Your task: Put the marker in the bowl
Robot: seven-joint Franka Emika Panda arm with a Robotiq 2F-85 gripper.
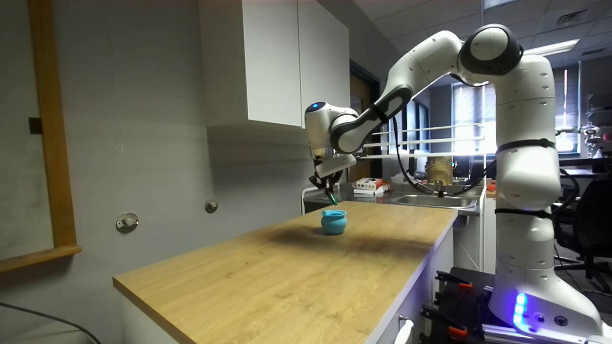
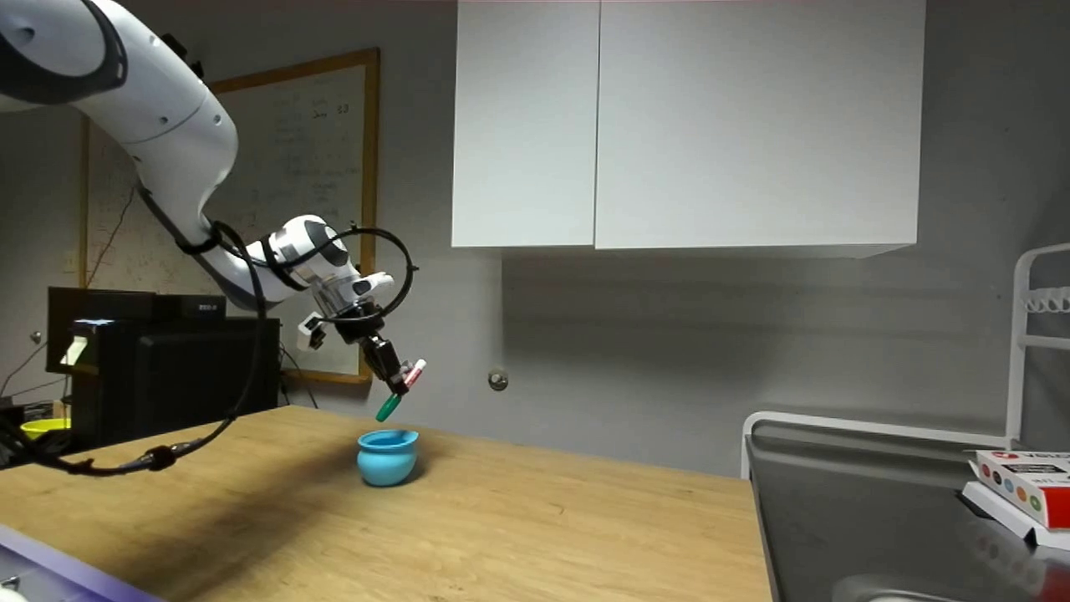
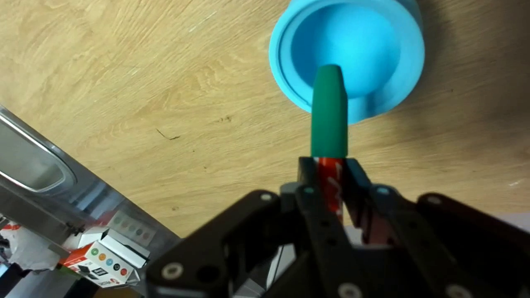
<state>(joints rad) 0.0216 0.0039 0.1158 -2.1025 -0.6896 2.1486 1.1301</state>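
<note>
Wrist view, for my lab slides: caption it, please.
Gripper holding a red-and-green marker above a blue bowl on a countertop.

Whiteboard point(image 2: 294, 167) writing illegible, box point(image 3: 100, 265) print illegible

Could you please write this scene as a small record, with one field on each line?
gripper: closed on the marker
marker: red and white body, green end lowest, tilted
position: above the bowl, not touching it
bowl: blue, upright on the wooden counter
task: marker not yet in the bowl
background: white wall cabinet; printed box
</note>
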